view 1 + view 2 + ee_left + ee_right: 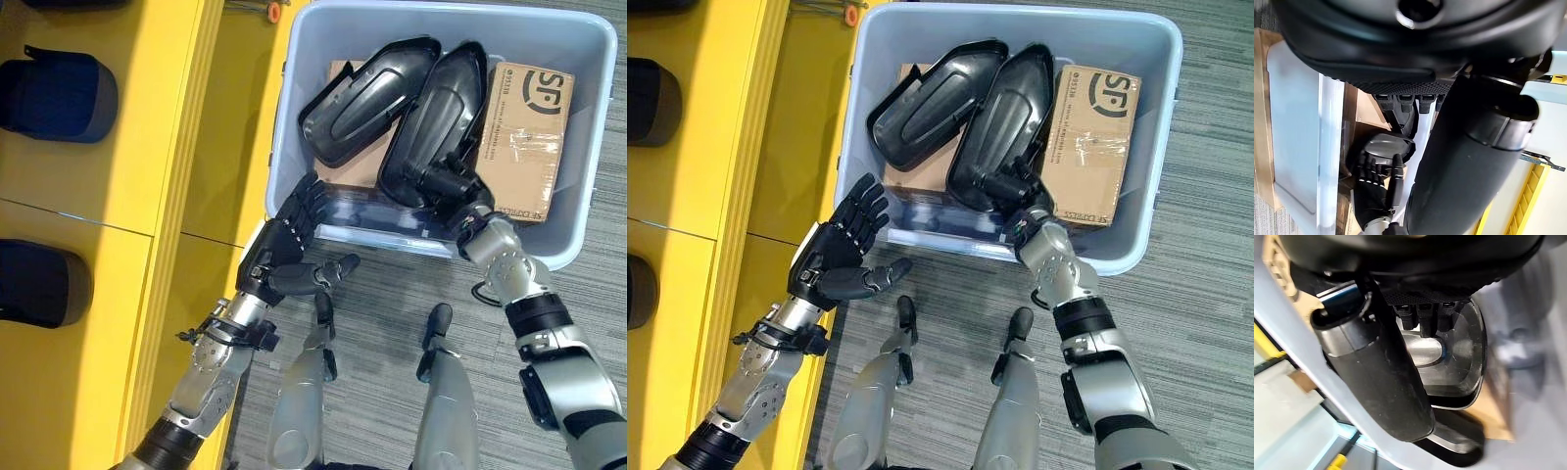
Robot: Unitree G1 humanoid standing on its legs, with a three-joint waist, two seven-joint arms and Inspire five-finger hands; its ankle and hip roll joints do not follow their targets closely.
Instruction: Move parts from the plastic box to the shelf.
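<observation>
Parts already sit on the yellow shelf [147, 147], two black shells [436, 117] remain in the plastic box [588, 147], right hand [453, 186] resting on one, left hand [838, 250] spread open, empty.

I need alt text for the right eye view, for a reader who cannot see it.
The robot's right hand reaches into a pale plastic box and rests on one of two dark moulded parts lying on cardboard boxes. Its left hand hovers open outside the box, beside a yellow shelf.
</observation>
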